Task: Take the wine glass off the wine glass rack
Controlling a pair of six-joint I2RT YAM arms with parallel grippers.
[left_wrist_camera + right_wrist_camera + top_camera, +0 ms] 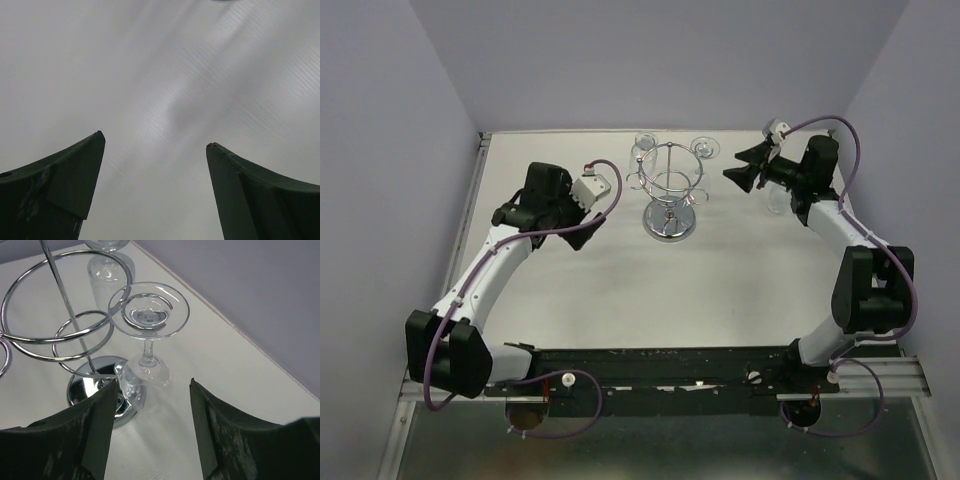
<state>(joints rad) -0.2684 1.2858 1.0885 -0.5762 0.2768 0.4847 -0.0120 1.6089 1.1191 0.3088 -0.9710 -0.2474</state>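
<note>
The shiny chrome wire wine glass rack [669,222] stands toward the far middle of the white worktop [740,290]. A clear stemmed wine glass [148,315] hangs upside down by its foot from a looped hook on the rack's right side. It is just ahead of the right end effector [154,383], whose fingers are spread apart and grip nothing. The left end effector [155,139], likewise spread wide and empty, hovers over bare worktop left of the rack.

white table [720,290] between lavender walls [660,60]; metal rail [910,375] along near edge

Black-and-white arms [496,264], seemingly purple cables [853,131]
</note>
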